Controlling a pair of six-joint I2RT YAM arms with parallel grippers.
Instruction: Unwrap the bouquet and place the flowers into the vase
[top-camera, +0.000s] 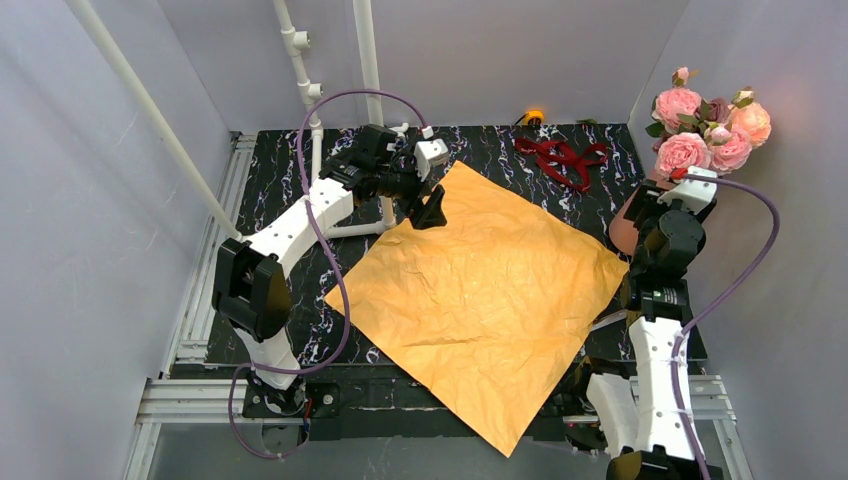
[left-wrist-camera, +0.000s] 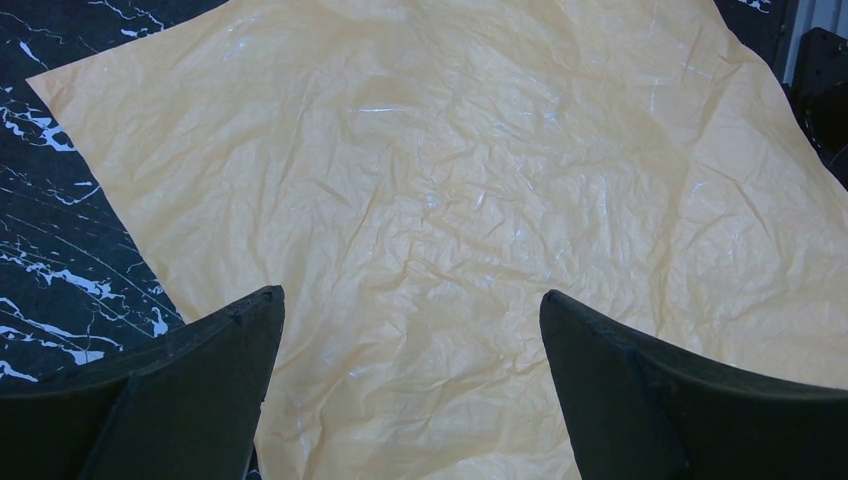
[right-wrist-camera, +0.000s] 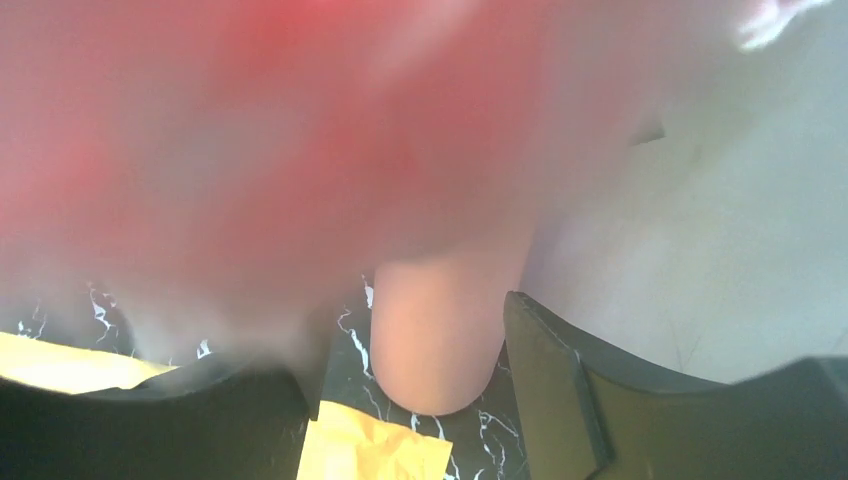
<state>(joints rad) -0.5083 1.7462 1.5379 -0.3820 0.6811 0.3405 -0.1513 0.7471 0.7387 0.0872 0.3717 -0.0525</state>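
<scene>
Your left gripper (left-wrist-camera: 412, 300) gapes over crinkled orange wrapping paper (left-wrist-camera: 450, 150). Your right gripper (right-wrist-camera: 410, 340) stands parted, and a reddish blur (right-wrist-camera: 250, 130) hides the top of the salmon-pink cylinder vase (right-wrist-camera: 435, 335).

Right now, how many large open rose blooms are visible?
4, clustered far right: a pink rose bloom upper left, a peach one right, pink ones lower left and lower middle. More may be hidden.

One orange wrapping sheet (top-camera: 480, 290), one red ribbon (top-camera: 560, 160), one vase (top-camera: 622, 228), four large roses (top-camera: 677, 103)
</scene>
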